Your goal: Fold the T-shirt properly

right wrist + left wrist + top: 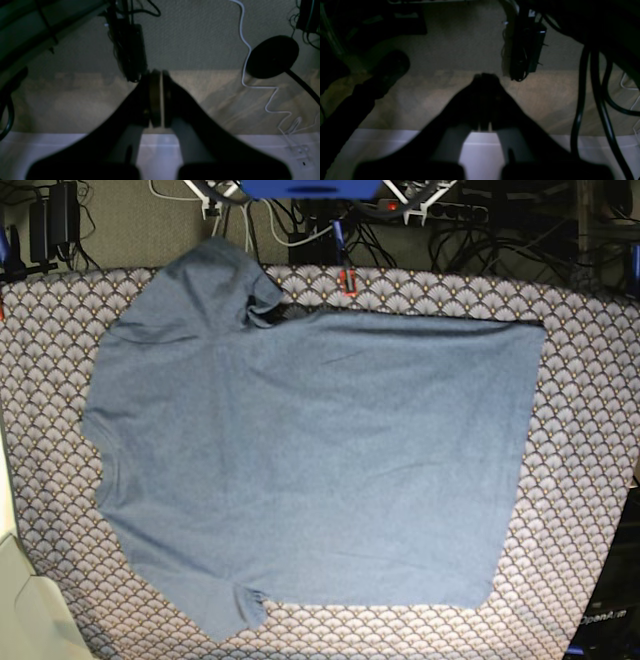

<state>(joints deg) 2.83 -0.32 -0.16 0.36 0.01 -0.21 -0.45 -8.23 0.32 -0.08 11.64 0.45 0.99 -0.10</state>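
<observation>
Covering your worktop, grey fan-scale cloth is carrying the heathered slate-blue T-shirt, lying spread flat, plain side up. Your wrist views are showing both grippers, left and right, jaws closed, empty, over carpet.

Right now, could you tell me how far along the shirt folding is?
Nothing looks folded yet: the T-shirt lies spread flat on the patterned table cover, both sleeves out. Nothing is in hand; the left claw and right claw are shut, empty, facing the floor. Every fold is still left.
</observation>
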